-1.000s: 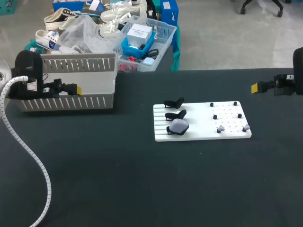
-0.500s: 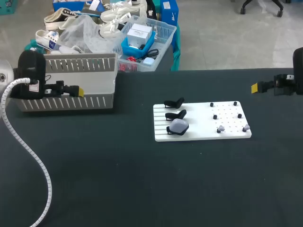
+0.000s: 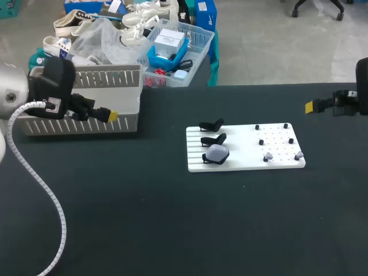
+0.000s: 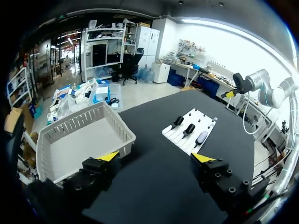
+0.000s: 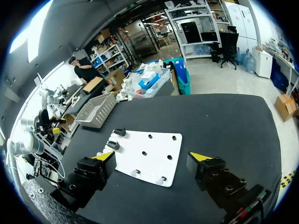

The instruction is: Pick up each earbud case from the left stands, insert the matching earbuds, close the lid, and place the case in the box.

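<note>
**A:** Head view first. Where is the item?

**B:** One pale grey, rounded plastic earbud case sits on the nearest of three black stands. These stand on a white pegged board on the dark tabletop. The case is well apart from both sets of fingers. The left fingers hang before the grey slotted plastic box. The right fingers hang past the board's other end. Small grey earbuds sit on the board's pegs.

**A:** Left wrist view?

**B:** The left fingers are spread wide with nothing between them. The earbud case lies ahead of them, nearer the finger away from the box.

**A:** Right wrist view?

**B:** The right fingers are likewise spread and empty. The board lies just ahead, between them. The case is too small to pick out with confidence.

**A:** Handling assessment?

**B:** The case is judged light, rigid and smooth-shelled, so probably slippery, and its hinged lid may swing. I recommend holding it across the body's two broad sides, below the lid seam, with moderate pressure. The earbuds are tiny and easily dropped.
</note>
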Tool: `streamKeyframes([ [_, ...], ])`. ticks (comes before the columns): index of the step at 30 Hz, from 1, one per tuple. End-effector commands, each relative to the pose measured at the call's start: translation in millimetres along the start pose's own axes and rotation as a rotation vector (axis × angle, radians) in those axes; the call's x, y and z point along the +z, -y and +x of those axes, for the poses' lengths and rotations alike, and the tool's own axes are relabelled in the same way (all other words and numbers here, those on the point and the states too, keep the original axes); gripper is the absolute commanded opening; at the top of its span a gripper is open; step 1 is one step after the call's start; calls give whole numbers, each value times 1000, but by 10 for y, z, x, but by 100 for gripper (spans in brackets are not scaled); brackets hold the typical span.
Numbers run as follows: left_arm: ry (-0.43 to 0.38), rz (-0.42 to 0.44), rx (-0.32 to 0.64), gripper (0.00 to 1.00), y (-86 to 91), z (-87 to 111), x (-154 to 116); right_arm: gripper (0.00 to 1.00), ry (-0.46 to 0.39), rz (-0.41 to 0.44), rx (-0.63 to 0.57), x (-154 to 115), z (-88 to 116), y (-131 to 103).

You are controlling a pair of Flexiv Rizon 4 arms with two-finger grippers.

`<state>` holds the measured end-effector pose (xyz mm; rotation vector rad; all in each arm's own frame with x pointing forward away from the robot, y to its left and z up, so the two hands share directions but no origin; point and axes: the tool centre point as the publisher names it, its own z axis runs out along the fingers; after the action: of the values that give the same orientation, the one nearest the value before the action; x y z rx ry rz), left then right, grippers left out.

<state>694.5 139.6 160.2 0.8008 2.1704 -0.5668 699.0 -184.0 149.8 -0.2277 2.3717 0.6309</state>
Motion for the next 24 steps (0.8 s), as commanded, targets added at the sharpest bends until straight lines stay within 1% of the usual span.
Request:
streamKeyframes([
  [1,46,129,63,100,-26,-14,19,100,-1,-3,-1,5,-1,9],
  [8,34,197,203,100,25,-39,146,100,-1,-3,-1,5,-1,9],
  [12,30,252,287,100,108,-31,251,100,-1,-3,-1,5,-1,9],
  [18,44,317,400,100,260,-15,414,100,-1,-3,-1,5,-1,9],
  [20,64,302,470,100,311,4,482,100,-1,-3,-1,5,-1,9],
  [21,66,326,496,100,330,19,512,100,-1,-3,-1,5,-1,9],
  [22,57,348,488,100,349,25,556,100,-1,-3,-1,5,-1,9],
  [24,53,349,499,100,386,22,640,100,-1,-3,-1,5,-1,9],
])
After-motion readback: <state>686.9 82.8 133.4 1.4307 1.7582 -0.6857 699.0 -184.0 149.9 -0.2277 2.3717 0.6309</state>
